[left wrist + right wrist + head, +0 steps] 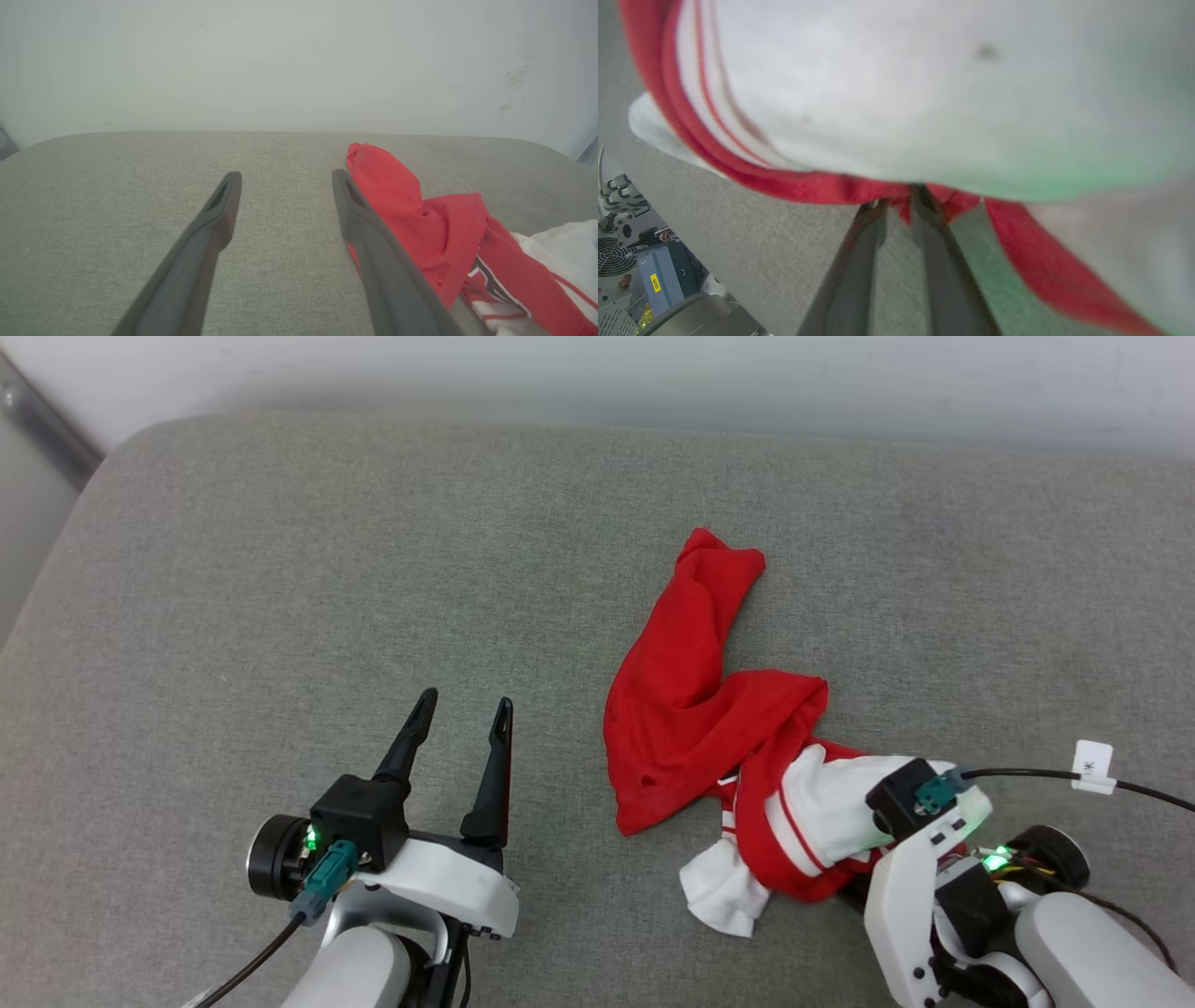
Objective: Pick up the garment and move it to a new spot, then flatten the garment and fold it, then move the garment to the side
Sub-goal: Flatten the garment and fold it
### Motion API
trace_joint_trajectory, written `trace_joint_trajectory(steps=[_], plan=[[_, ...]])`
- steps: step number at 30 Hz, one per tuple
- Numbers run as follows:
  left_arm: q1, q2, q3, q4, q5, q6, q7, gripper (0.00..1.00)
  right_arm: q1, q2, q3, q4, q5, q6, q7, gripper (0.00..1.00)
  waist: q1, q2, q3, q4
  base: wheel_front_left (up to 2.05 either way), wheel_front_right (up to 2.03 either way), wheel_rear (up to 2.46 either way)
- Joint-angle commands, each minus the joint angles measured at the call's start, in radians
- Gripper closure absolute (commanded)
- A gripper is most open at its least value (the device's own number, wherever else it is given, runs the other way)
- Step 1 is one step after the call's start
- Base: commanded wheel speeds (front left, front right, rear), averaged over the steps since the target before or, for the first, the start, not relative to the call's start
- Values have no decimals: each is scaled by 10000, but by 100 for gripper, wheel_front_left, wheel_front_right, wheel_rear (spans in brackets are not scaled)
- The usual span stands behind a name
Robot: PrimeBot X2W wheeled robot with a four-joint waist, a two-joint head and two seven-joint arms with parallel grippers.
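The garment lies crumpled on the grey padded surface, right of centre. Its red body stretches away from me, and a white sleeve with red stripe trim is bunched at the near end. My right arm's wrist sits on that near end, with its fingers hidden under the cloth. In the right wrist view my right gripper is shut on a red fold of the garment. My left gripper stands open over bare surface, left of the garment and apart from it. The left gripper has the garment just beyond its right finger.
A pale wall runs along the surface's far edge. A black cable with a white tag leads off my right wrist. Part of my base with electronics is at the right wrist view's lower left.
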Motion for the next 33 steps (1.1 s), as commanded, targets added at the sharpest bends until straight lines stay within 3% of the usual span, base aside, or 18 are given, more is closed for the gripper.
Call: trace_joint_trajectory(steps=[1,2,6,13,23,27,28,29,30,33], plan=[[-30,31,9,16,6,48,-44,0,159,227,284,108,27,0,2,100,0,0,-70,-59,0,0,0],[95,43,-22,68,15,75,-34,0,-241,278,142,-575,-6,-2,-203,100,0,0,-268,-202,0,0,0],[88,33,-84,55,-10,82,18,0,-438,456,-319,-1356,-113,-5,-273,100,0,0,-428,-276,0,0,0],[-16,40,-165,-9,-18,70,58,0,-738,823,-1657,-2104,-233,-3,-445,100,0,0,-412,-264,0,0,0],[-261,23,-310,-23,-7,5,81,0,-878,1451,-5068,-48,-312,-3,-1137,100,0,0,216,-63,0,0,0],[-371,26,-322,26,-6,-19,40,0,-776,1757,-5899,1026,-279,-2,-1625,100,0,0,414,-19,0,0,0],[-389,32,-322,46,-16,-18,39,0,-771,1780,-5991,1257,-362,-2,-1803,87,0,0,444,-21,0,0,0],[-410,38,-323,62,-24,-23,35,0,-780,1840,-6080,1471,-362,-3,-2008,54,0,0,468,-23,0,0,0],[-433,40,-330,80,-26,-24,23,0,-809,1927,-6107,1659,-330,-2,-2215,0,0,0,481,-27,0,0,0],[-441,58,-343,133,-27,4,25,0,-886,2005,-5962,1963,-495,-2,-2996,0,0,0,450,-78,0,0,0]])
